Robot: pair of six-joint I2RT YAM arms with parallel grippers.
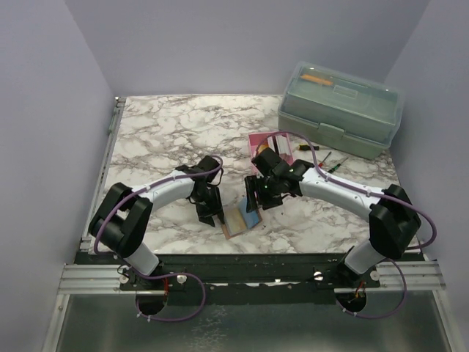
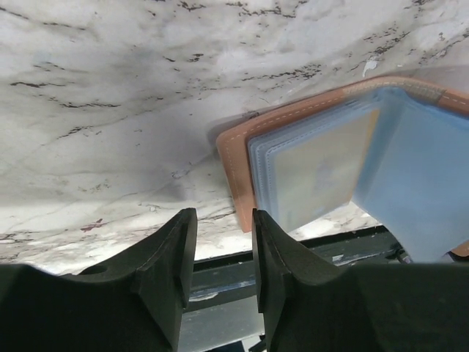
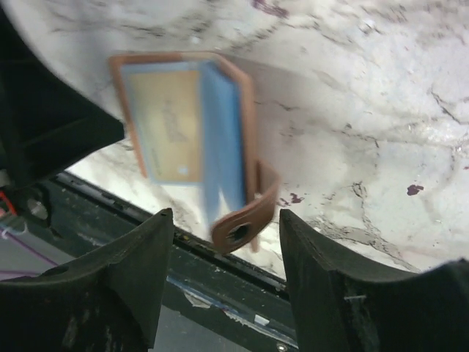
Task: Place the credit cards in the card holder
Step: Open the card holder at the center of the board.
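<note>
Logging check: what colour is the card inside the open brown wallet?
Yellow-orange card, clearest in right wrist view.

Open card holder (image 2: pixel 238 158) (yellowish card (image 2: pixel 315 170) sleeved inside) lies beyond the parted left pincer (image 2: pixel 223 220).

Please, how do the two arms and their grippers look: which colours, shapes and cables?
The left arm and the right arm both have pale white links between bulky black joints. A purple cable runs along each arm and loops below its base. The left gripper and the right gripper are black. Their fingers are thick, matte black wedges. No marking is readable.
</note>
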